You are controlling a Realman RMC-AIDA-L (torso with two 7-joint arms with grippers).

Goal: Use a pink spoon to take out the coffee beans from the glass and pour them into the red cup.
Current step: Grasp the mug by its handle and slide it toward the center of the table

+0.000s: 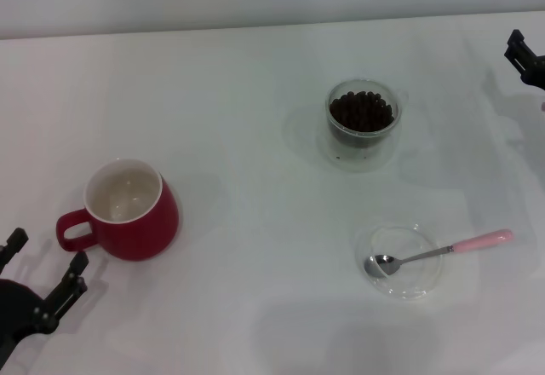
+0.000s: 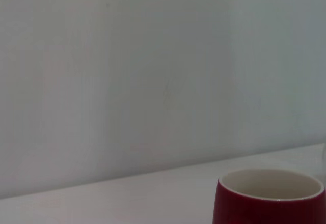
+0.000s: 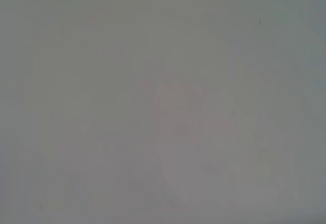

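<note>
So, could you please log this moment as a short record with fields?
red cup: upright, empty, near left gripper
glass: holds coffee beans
pink spoon: bowl resting in clear saucer, handle pointing right
left gripper: open, low beside cup handle
right gripper: at far right edge
progress: spoon untouched

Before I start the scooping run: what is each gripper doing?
Left gripper: open, empty, near the red cup.
Right gripper: open, empty, at the far right edge.
</note>
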